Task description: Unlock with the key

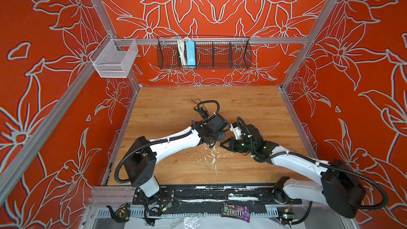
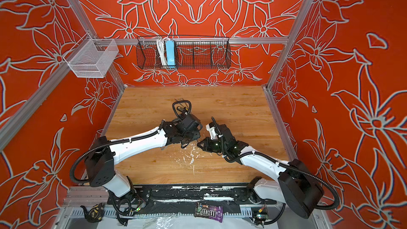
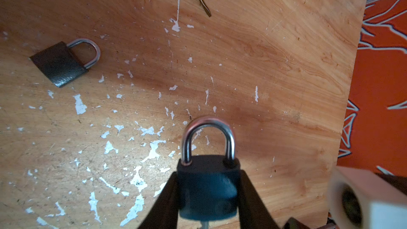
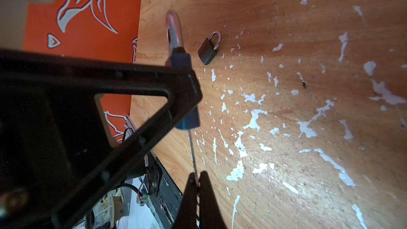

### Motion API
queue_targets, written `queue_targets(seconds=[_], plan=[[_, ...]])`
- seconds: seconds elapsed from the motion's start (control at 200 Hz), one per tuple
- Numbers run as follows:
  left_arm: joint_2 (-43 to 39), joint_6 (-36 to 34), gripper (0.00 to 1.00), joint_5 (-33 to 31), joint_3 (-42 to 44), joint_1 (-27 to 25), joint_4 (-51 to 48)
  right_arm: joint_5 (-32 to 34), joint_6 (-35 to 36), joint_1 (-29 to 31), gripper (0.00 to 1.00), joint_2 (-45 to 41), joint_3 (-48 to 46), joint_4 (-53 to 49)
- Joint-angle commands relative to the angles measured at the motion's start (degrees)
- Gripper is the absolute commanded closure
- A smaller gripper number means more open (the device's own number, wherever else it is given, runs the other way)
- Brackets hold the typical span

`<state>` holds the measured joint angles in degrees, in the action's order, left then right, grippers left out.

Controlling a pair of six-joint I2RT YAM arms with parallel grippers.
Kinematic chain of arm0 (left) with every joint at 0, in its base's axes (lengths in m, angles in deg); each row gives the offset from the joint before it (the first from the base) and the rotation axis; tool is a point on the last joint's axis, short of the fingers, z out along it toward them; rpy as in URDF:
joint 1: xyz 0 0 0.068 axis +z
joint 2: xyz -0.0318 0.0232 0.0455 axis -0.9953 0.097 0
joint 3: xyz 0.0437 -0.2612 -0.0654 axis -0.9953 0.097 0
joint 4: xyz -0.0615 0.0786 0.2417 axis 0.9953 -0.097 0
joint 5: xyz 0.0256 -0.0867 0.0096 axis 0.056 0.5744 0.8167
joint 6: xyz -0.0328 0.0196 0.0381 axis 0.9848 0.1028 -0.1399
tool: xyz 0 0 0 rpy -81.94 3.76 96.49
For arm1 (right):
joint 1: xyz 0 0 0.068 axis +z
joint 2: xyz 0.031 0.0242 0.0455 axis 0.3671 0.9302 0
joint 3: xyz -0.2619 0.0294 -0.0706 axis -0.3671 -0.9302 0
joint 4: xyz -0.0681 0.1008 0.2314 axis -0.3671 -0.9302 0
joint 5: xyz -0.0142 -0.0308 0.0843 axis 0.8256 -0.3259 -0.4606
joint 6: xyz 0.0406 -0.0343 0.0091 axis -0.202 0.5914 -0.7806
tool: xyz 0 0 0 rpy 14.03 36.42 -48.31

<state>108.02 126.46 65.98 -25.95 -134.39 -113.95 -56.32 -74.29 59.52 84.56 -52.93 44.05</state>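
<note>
Near centre, left pincer clamps the padlock body; right pincer pinches the key, apparently inserted. Thin, stiff, slippery metal: hold its head flat, turn gently.

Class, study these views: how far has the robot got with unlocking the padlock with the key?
Done: the left gripper has its jaws clamped on the padlock, and the right gripper pinches the key. In hand: the key's tip sits at the padlock's underside; how deep it goes is hidden. Still to do: the shackle is seated in the body, so turning and opening remain.
</note>
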Motion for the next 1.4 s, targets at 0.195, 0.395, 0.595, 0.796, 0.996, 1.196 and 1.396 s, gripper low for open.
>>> queue_targets(seconds=[0.195, 0.395, 0.595, 0.796, 0.996, 1.196, 1.396], plan=[[1.40, 0.10, 1.00, -0.46, -1.49, -0.23, -2.93, 4.79, 1.00, 0.17, 1.00, -1.76, 1.79, -0.76], [1.89, 0.47, 1.00, 0.24, -2.09, -0.33, -2.44, 2.16, 0.49, 0.33, 1.00, -0.82, 2.16, 2.41], [1.42, 0.60, 1.00, 0.67, -2.19, -0.32, -1.18, 2.09, 0.73, 0.70, 1.00, 0.81, 2.69, 2.51], [1.86, 0.45, 1.00, -1.20, -2.28, -0.67, -3.86, 4.64, 3.89, 0.69, 1.00, -0.51, 4.94, -2.74], [2.39, 0.96, 1.00, -2.63, -1.85, -0.85, -6.79, 8.98, 4.93, 0.43, 1.00, -2.93, 6.38, -7.21], [0.84, 3.06, 1.00, -1.13, 0.25, -0.85, -3.66, 8.38, 5.47, 0.65, 1.00, -2.33, 7.62, -8.15], [-1.17, 7.00, 1.00, -0.83, 0.47, -0.85, -0.80, 12.19, 3.15, 2.94, 1.00, -2.61, 6.26, -6.37]])
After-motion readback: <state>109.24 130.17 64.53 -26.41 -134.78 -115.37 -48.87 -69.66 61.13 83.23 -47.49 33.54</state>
